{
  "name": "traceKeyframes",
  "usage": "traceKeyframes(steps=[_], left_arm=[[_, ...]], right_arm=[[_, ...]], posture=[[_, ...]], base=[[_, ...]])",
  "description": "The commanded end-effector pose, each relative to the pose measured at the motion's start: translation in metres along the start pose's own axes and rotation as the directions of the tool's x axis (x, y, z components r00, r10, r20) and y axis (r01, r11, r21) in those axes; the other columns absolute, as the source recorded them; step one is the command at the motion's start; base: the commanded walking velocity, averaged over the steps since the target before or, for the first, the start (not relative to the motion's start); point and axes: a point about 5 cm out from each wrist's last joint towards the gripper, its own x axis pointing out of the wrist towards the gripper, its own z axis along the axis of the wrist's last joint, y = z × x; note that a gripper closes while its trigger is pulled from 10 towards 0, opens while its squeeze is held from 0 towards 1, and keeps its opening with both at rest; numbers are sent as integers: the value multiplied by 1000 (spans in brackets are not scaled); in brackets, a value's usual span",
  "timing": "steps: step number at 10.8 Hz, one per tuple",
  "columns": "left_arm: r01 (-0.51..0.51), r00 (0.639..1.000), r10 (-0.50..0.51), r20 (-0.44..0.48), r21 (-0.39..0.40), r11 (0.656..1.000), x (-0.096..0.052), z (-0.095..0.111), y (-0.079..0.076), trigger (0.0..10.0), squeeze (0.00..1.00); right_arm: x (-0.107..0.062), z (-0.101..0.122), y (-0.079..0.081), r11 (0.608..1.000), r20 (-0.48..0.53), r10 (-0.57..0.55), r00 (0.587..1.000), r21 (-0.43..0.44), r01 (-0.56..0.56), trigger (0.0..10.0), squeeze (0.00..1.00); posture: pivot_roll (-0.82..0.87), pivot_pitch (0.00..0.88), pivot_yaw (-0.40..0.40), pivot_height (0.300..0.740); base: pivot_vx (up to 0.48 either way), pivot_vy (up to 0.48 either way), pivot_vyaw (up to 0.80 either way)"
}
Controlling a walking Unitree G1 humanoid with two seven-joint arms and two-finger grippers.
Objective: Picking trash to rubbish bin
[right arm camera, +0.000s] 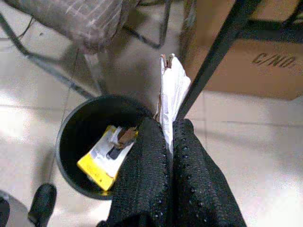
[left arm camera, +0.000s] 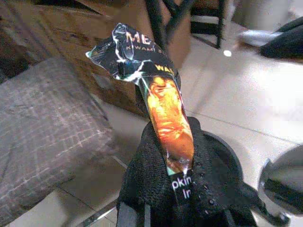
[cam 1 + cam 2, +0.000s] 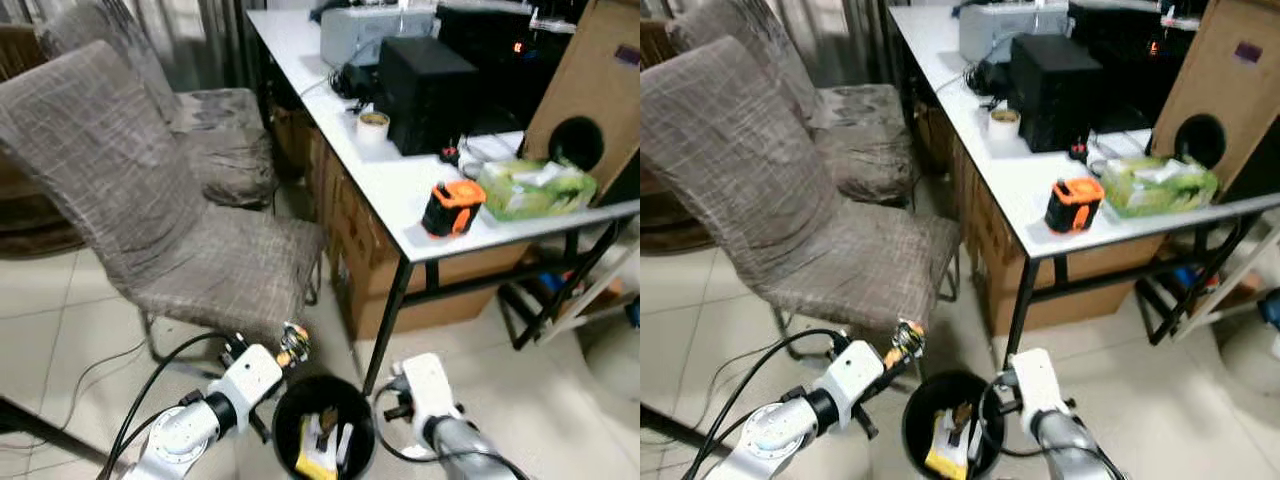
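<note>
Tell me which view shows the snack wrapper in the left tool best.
The left wrist view: the snack wrapper stands large and sharp, pinched in the left tool, its orange print and lettering readable. In both eye views it is a tiny crumpled glint beside the bin. The right wrist view shows a white scrap instead.

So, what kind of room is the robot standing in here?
Probably a home workroom or small office. A long white table carries a black speaker box, an orange tape measure and a roll of tape. Fabric-covered chairs stand beside it, and cardboard boxes sit underneath on the tiled floor.
</note>
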Motion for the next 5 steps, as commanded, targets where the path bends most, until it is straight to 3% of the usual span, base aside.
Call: traceKeyframes(steps=[1,2,4,5], left_arm=[[19,1000,-19,9,19,1000,-2,6,1,10000,0],[1,1000,-1,7,39,999,-8,8,6,10000,0],[-27,1000,27,9,30,999,-15,9,10,10000,0],[-46,999,46,8,21,999,-20,10,12,10000,0]], right_arm=[[10,6,3,999,-3,32,999,-23,-32,10000,0],[23,19,8,994,1,74,997,-84,-74,10000,0],[32,35,13,987,33,127,991,-100,-124,10000,0],[37,45,17,981,50,172,984,-95,-167,10000,1000]], posture=[[-91,77,-9,740],[-70,91,-15,740],[-47,107,-27,740],[-42,112,-38,740]], base=[[0,0,0],[0,0,0],[0,0,0],[0,0,0]])
